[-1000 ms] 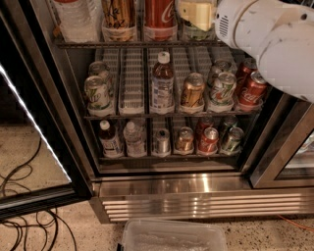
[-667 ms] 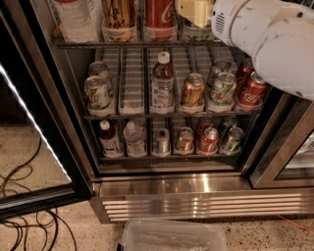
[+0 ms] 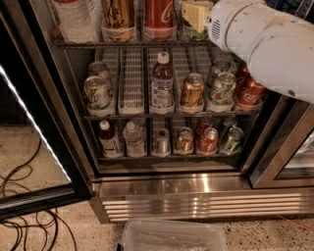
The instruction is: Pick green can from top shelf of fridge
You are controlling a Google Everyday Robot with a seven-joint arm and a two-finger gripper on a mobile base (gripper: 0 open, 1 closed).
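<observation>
The fridge [image 3: 196, 186] stands open in front of me. Its top shelf [image 3: 98, 44] carries a clear bottle [image 3: 73, 19], the gold can [image 3: 117, 14] and the red cola can [image 3: 159, 14]. My gripper [image 3: 196, 14], pale yellow at the end of the thick white arm [image 3: 265, 44], is at the lane right of the red can. It covers most of the green can [image 3: 194, 33], of which only the lower part shows in its pale holder.
The middle shelf holds green-white cans [image 3: 96, 93], a bottle [image 3: 162, 83], a gold can [image 3: 191, 90] and red cans [image 3: 250, 93]. The lower shelf holds bottles and cans. The open glass door [image 3: 29, 147] is at left, with cables [image 3: 24, 215] on the floor and a clear bin [image 3: 171, 238] below.
The white arm has shifted a little to the left, and the gripper stays at the top-shelf lane right of the red can. The cans have not moved.
</observation>
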